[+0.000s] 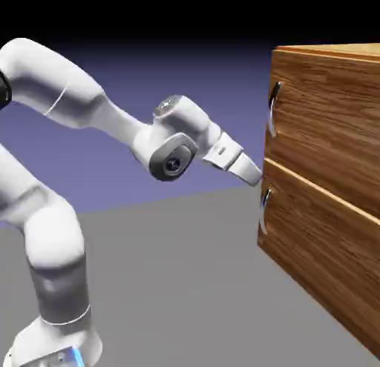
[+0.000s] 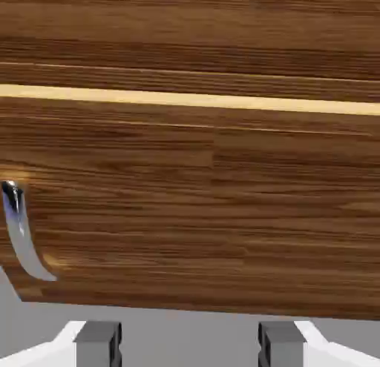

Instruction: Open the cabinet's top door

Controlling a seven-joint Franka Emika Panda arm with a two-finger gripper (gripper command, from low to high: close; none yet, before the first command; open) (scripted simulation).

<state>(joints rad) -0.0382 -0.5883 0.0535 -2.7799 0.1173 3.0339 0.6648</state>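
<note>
The brown wood-grain cabinet (image 1: 326, 180) stands at the exterior view's right. Its top door (image 1: 330, 113) is shut flush, with a curved silver handle (image 1: 273, 106) near its left edge. My gripper (image 1: 254, 174) hangs just left of the cabinet front, level with the seam between the two panels and below that handle, touching nothing. In the hand view the grey fingertips (image 2: 100, 339) stand wide apart, so my gripper (image 2: 191, 342) is open and empty. Above the pale seam (image 2: 190, 100) a strip of the top door (image 2: 190, 32) shows.
The lower panel (image 1: 319, 254) has its own silver handle (image 1: 265, 207), which also shows as the handle (image 2: 18, 236) at the hand view's left. Grey floor (image 1: 185, 284) stretches between the robot base and the cabinet.
</note>
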